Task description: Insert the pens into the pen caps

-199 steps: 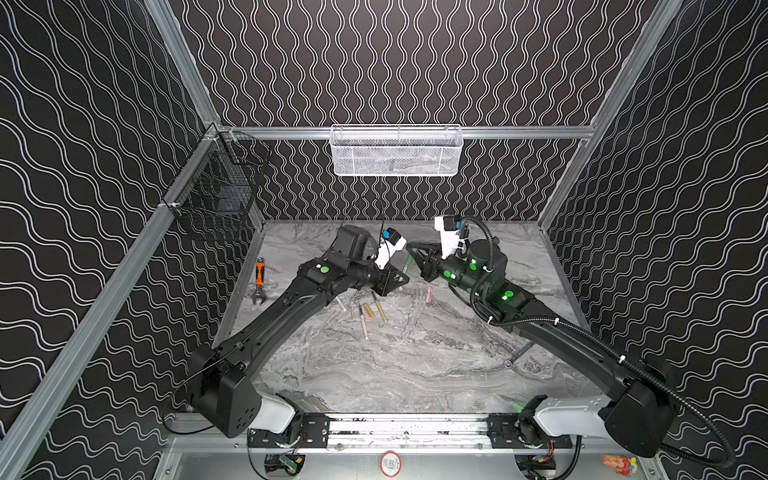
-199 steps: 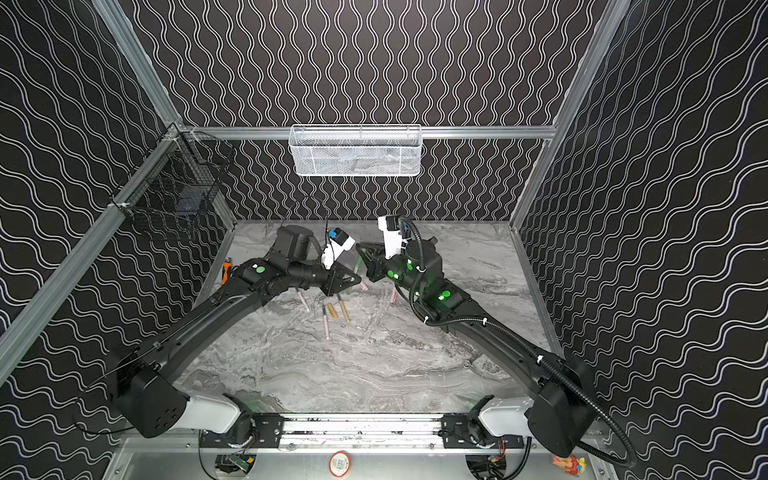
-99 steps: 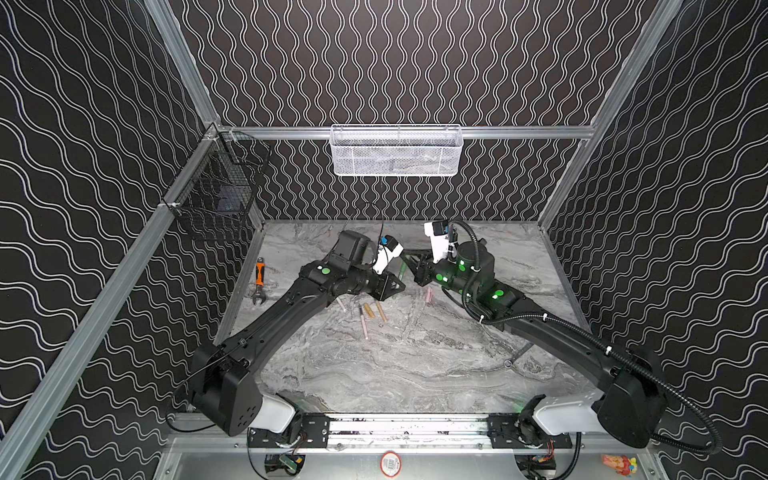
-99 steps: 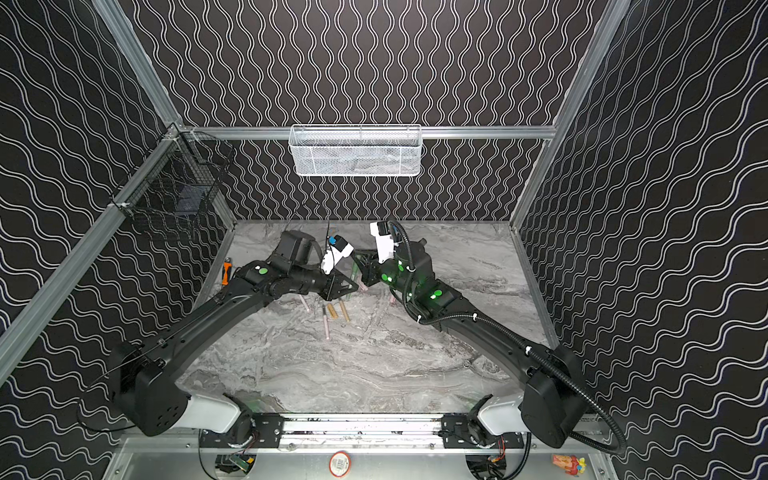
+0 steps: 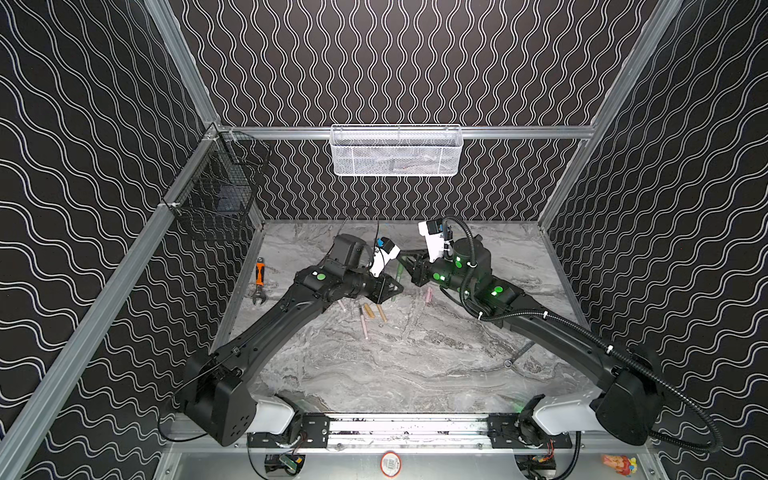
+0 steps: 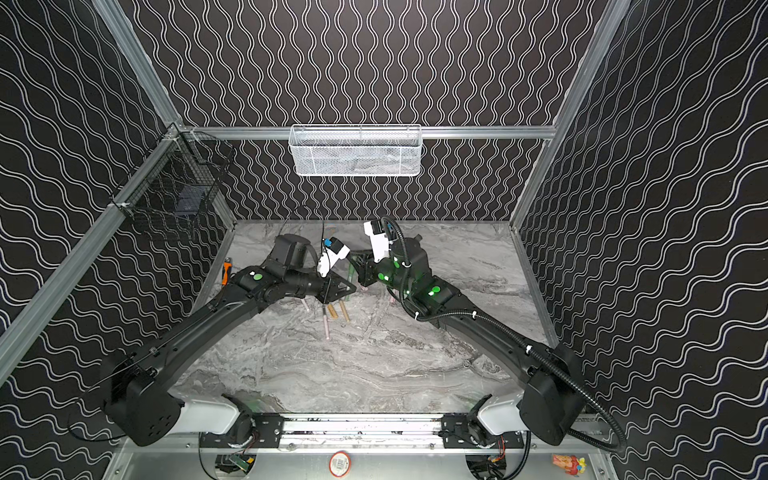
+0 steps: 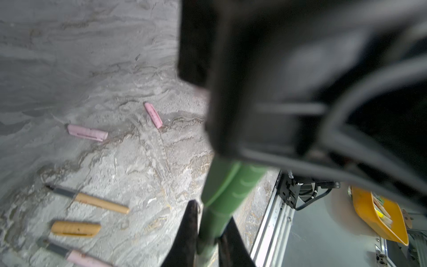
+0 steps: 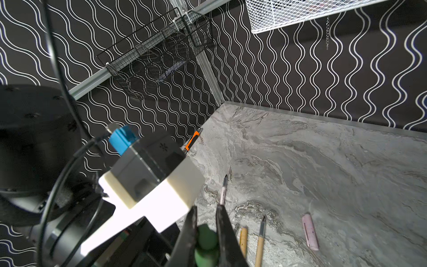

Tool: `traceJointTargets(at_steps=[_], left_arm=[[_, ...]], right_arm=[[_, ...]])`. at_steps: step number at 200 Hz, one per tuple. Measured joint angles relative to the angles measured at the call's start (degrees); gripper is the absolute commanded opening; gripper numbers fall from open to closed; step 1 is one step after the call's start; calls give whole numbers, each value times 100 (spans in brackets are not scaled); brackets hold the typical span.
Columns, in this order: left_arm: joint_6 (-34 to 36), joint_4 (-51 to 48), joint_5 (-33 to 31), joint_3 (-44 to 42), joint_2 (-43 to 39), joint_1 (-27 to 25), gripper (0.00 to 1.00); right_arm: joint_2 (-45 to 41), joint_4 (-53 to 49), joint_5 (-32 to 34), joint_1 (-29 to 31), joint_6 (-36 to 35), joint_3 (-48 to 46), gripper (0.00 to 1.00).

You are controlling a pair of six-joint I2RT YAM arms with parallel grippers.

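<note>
Left wrist view: the left gripper (image 7: 209, 215) is clamped on the dark green pen (image 7: 209, 233), one finger on either side of the barrel. The dark green cap (image 7: 233, 182) sits over the pen's other end. The cap's further end is lost behind a blurred dark mass, and the depth of seating cannot be judged. Loose on the grey marbled worktop (image 7: 69, 57) are a pink cap (image 7: 87, 133), a second pink cap (image 7: 153, 115) apart from it, and a gold-tan pen (image 7: 97, 201). A gold-tan cap (image 7: 75, 228) lies just beside that pen, and a pink pen (image 7: 76, 255) is partly cut off at the frame edge. Right wrist view: the right gripper (image 8: 206, 215) is closed on the dark green cap, with green showing between its two fingers. Both top views: the two grippers meet tip to tip above the middle of the worktop, toward the far side, with the green piece bridging them. The gold-tan pair and the pink pen lie just near of the left gripper. One pink cap lies to their right, beneath the right arm. An orange-handled wrench (image 5: 259, 279) lies by the left wall, well apart.
</note>
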Motion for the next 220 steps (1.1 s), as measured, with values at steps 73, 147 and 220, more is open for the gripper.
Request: traceJointTargets(at_steps=[73,147,220], left_arm=[[-741,4962,-579,-756,-304,101,0],[-802,4996,-564,-824,-350,81,0],[-846,4793,-186,-1331,-516,-37,0]], right_arm=[[-186,-1464,-603,85,-87,146,28],[-1067,-2076,-269,96,-413,260,29],[-402,-2328,-66,74,-1154,1589,48]])
